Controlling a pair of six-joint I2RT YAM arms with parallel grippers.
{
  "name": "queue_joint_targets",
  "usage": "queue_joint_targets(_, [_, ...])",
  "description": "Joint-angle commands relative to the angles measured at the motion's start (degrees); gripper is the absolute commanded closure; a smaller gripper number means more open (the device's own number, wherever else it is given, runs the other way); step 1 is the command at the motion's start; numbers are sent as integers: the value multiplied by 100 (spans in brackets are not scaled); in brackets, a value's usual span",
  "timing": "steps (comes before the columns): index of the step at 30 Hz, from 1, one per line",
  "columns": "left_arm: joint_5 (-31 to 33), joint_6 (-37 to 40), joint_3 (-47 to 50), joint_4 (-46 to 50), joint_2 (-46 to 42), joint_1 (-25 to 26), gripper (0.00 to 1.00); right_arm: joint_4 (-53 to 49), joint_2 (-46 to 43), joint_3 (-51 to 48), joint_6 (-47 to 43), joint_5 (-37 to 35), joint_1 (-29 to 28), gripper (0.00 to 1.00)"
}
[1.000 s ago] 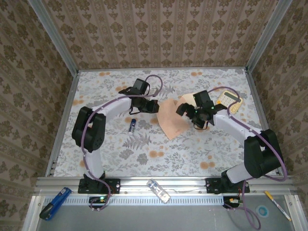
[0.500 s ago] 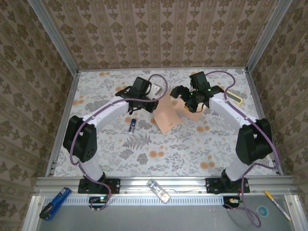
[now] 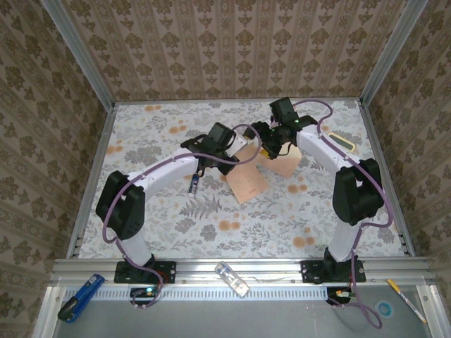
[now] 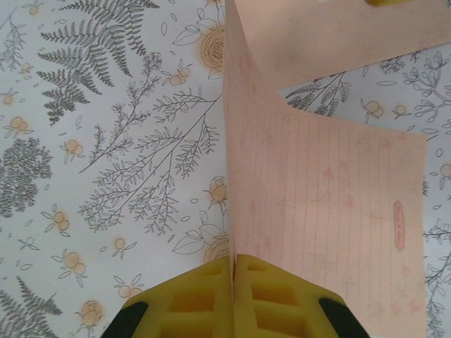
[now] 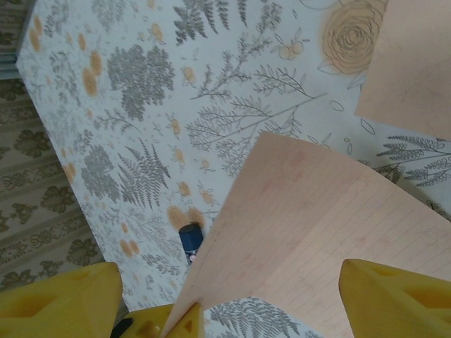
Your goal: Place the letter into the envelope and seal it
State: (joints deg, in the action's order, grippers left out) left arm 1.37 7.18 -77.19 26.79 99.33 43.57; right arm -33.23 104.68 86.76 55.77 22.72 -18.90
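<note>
While left gripper [image 4: 232,262] pinches letter [image 4: 331,204], its oval mark [image 4: 398,225] unreadable

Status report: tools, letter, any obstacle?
Left tool shut on letter edge. Right tool open, close to it. Envelope on table, letter not inside. Blue tube lies apart.

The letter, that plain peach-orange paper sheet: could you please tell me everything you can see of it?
The peach-orange paper letter is a thin rectangular sheet with faint ruled lines and a small reddish oval mark near one edge. It bends instead of lying flat. The shut yellow left pincer pinches one edge; the open right pincer stands wide on either side of it, not gripping. It is over the floral tablecloth beside the salmon-pink paper envelope; whether it touches either I cannot tell.
</note>
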Motion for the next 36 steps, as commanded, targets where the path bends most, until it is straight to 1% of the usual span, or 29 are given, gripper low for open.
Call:
queue_joint_targets(1, [423,318,48,-1,-185,128,99,-227,110,111,72,187,19,19])
queue_joint_targets(10, [790,485,81,-49,-195,301,99,-304,241,153,48,298,-19,23])
queue_joint_targets(15, [968,604,116,-93,-210,379,99,-360,356,219,73,365,-19,23])
queue_joint_targets(20, [1058,721,162,-147,-216,448,99,-430,499,351,88,461,-19,26])
queue_joint_targets(24, [1147,793,185,-187,-236,517,99,-481,629,518,126,529,-43,32])
queue_joint_targets(31, [1210,829,205,-231,-211,573,99,-639,860,752,153,576,-169,50])
queue_joint_targets(36, [1226,839,202,-301,-212,573,99,-750,964,722,115,593,-250,56])
